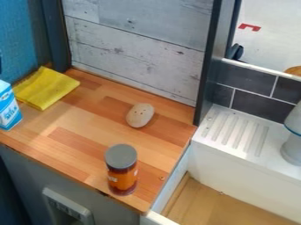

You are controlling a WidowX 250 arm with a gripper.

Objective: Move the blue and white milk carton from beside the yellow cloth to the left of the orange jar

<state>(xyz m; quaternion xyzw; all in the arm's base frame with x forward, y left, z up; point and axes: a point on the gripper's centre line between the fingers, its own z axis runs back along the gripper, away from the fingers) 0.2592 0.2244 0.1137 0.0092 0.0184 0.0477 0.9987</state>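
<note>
Orange-brown below its grey lid, the spice jar [122,169] stands upright nearest you, close to the front edge of the wooden counter [76,136] and to the corner beside the white sink [229,184]. A careless sideways nudge there could tip it off the front or into the sink. At the left edge of your view, also near the counter's front, you have a blue-and-white carton [9,107]; being tall, it could topple if bumped high up. Farther back, the beige, dark-specked potato [140,115] lies on the wood, apart from the jar; its rounded skin could roll under an off-centre push or squeeze. Behind the carton, the folded yellow cloth [45,87] lies by the back corner, where a low sweep could snag it.

As for containers, your jar is lidded, with something orange-brown below the lid, though you can't tell whether that is contents or label. What the carton holds is hidden. You can't tell whether the gripper is wide, narrow or holding anything.
</note>
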